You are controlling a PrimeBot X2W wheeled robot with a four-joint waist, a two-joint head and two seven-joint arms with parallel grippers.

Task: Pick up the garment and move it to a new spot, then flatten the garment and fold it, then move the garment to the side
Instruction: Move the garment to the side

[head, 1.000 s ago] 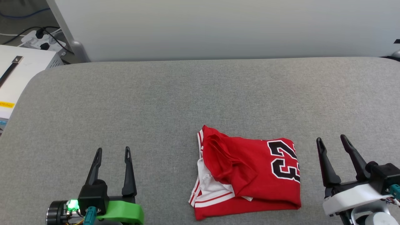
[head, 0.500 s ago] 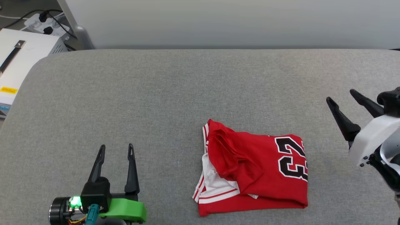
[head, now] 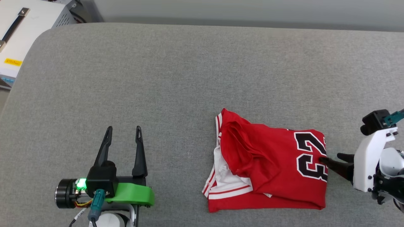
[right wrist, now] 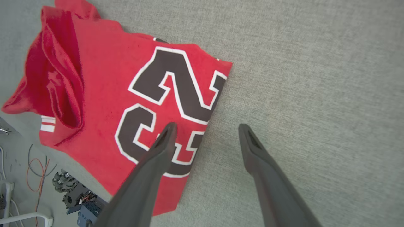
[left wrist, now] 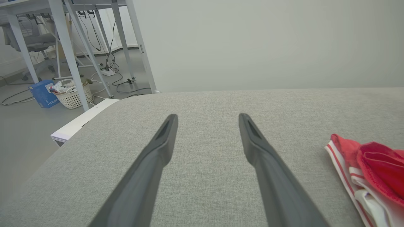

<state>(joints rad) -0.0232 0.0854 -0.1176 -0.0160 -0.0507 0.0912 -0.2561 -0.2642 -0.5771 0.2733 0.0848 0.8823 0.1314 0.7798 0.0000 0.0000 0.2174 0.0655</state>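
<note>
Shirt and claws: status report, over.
Left claw open, apart from shirt. Right claw open, straddling the shirt's edge by the number, not gripping. Shirt loosely folded on grey pad. Nothing in the way.

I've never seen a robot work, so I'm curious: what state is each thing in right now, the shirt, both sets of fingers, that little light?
Red shirt: roughly folded, lying on the grey pad, number 23 up, not held.
Left fingers: open, empty, well clear of the shirt.
Right fingers: open, empty, one over the shirt's edge by the 23, the other over bare pad; contact unclear.
Light on the left wrist: lit green.
</note>
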